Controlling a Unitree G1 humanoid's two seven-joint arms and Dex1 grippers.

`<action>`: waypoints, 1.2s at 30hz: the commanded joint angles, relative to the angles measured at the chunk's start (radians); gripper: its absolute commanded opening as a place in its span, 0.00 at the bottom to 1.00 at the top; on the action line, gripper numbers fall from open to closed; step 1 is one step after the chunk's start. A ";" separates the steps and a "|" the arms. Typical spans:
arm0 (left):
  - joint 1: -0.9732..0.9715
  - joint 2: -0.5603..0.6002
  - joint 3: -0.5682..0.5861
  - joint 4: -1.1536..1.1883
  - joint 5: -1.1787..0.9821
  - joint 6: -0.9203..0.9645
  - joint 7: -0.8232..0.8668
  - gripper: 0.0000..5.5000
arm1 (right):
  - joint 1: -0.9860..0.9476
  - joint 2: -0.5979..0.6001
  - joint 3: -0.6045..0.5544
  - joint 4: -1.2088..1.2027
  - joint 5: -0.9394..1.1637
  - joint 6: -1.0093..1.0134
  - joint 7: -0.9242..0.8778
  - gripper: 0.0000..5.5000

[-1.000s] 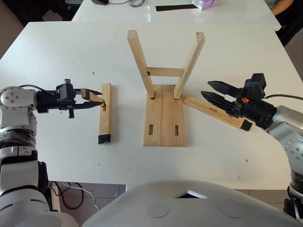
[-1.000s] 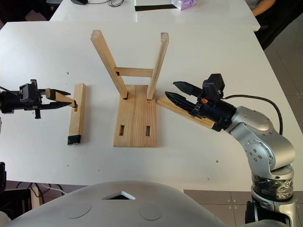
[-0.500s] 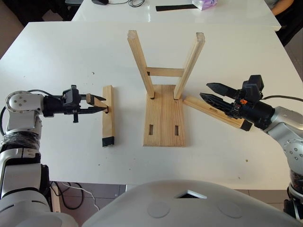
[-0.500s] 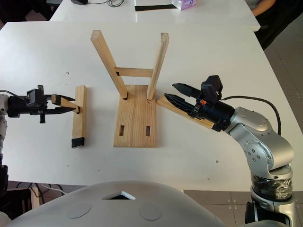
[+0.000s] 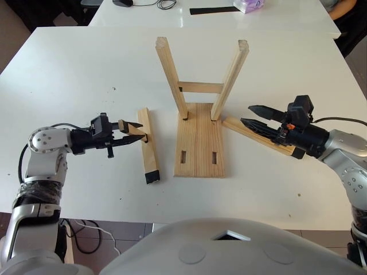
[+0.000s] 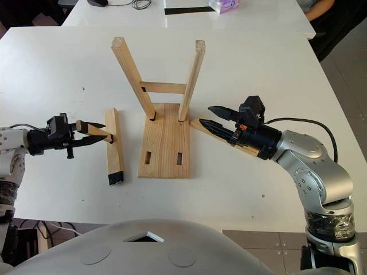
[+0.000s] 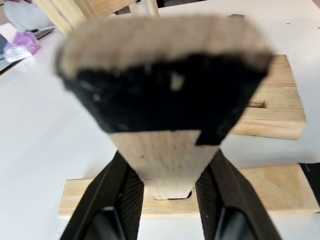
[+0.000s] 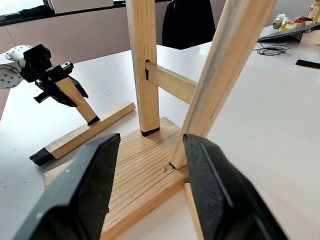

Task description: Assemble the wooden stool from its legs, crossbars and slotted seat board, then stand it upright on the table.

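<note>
The slotted seat board (image 5: pixel 198 143) lies flat mid-table with two legs (image 5: pixel 170 74) (image 5: pixel 230 77) plugged into its far slots, joined by a crossbar (image 5: pixel 199 87). Left of it a third leg (image 5: pixel 148 144) lies on the table with a short crossbar (image 5: pixel 131 126) stuck into its side. My left gripper (image 5: pixel 133 128) is shut on that crossbar; the left wrist view has it (image 7: pixel 165 125) between the black fingers (image 7: pixel 114 190). A fourth leg (image 5: pixel 259 136) lies right of the board. My right gripper (image 5: pixel 250 114) hovers open just over it, fingers (image 8: pixel 85 185) pointing at the standing legs.
The white table (image 5: pixel 74 63) has free room on the left and along the front edge. A second table behind carries a black strip (image 5: pixel 213 10) and a small purple packet (image 5: pixel 249 5).
My left gripper moved right with the crossbar, dragging the lying leg closer to the seat board and turning it slightly. My right gripper crept a little lower over the loose leg.
</note>
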 commanded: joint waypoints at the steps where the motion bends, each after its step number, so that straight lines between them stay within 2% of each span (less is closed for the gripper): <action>1: 0.019 -0.013 -0.073 -0.050 0.108 0.102 0.083 0.24 | -0.017 -0.012 0.021 0.015 -0.033 -0.020 0.016 0.42; 8: -0.039 -0.018 -0.111 -0.190 0.121 0.295 0.209 0.24 | 0.003 -0.005 0.045 0.022 -0.080 -0.049 0.019 0.42; 15: -0.077 -0.033 -0.142 -0.252 0.042 0.561 0.222 0.24 | -0.008 -0.003 0.081 0.034 -0.123 -0.067 0.023 0.42; 25: -0.039 -0.017 -0.207 -0.272 0.137 0.520 0.238 0.24 | -0.015 -0.008 0.100 0.042 -0.153 -0.082 0.036 0.42; 36: -0.014 0.106 -0.185 -0.282 0.142 0.473 0.157 0.24 | 0.018 0.003 0.103 0.019 -0.166 -0.087 0.020 0.42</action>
